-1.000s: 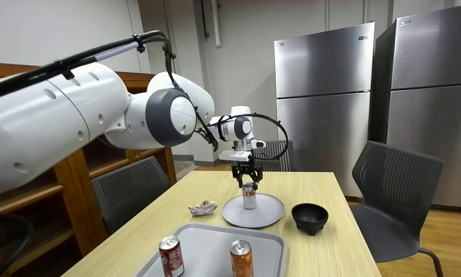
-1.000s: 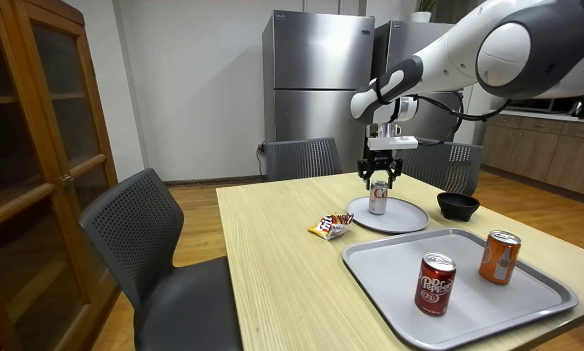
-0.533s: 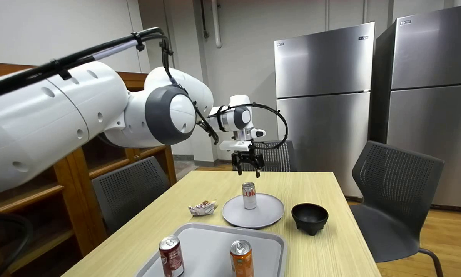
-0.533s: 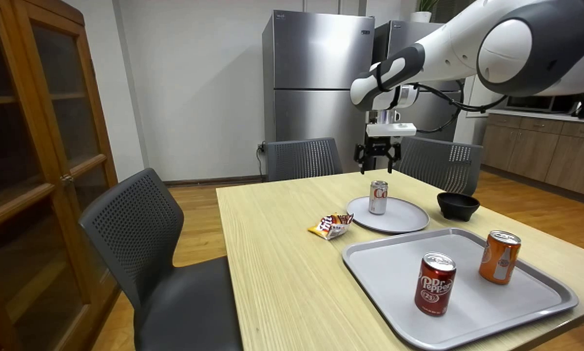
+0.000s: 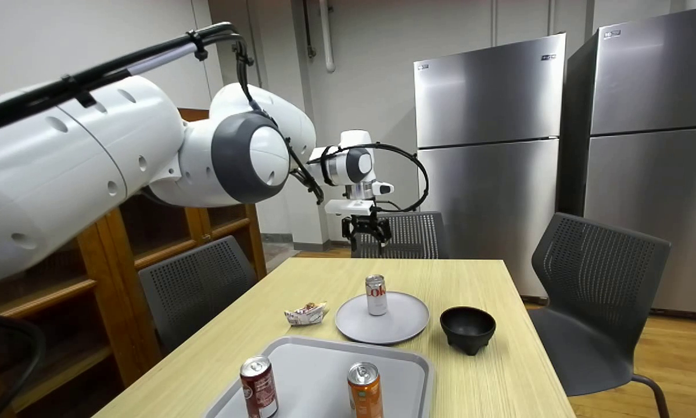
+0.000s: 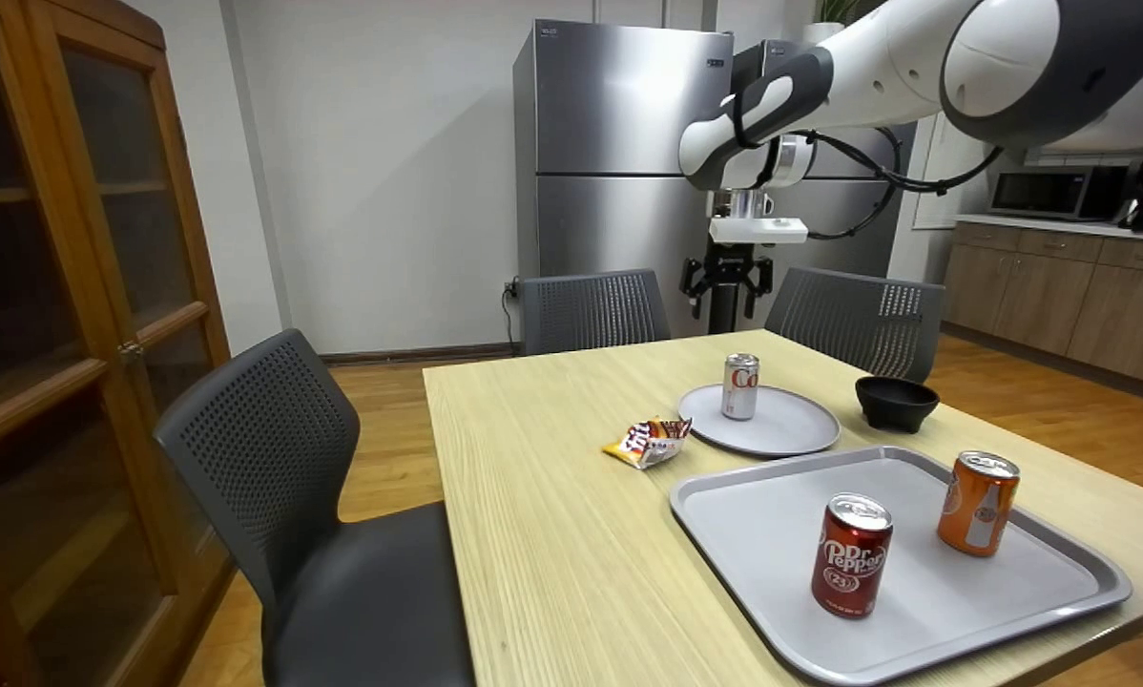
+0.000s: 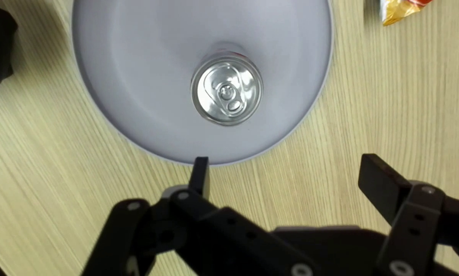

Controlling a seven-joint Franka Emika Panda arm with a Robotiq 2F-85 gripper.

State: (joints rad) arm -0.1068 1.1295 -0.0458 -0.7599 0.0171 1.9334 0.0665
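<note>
Pincer [image 7: 284,165] spread wide and empty, hanging higher than the silver Coke can [image 7: 227,92].
Nothing lies between its fingers, and it touches nothing; both exterior views show it toward the far edge of the desk [image 6: 533,496]. That can stands upright on a round gray plate [image 6: 796,427], nearer the far edge than the near one. A black bowl [image 6: 897,412] sits between plate and right-hand edge, a snack bag [image 6: 650,444] on the plate's other side, facing the left-hand edge; a tray [image 6: 772,506] bearing a red can [image 6: 853,563] and an orange can [image 6: 980,506] lies toward the near edge. To handle this well, I judge, fingertips should clear the can's top before any sideways travel, and since the wrist view shows the can off their midline, any lowering would want centring first.
</note>
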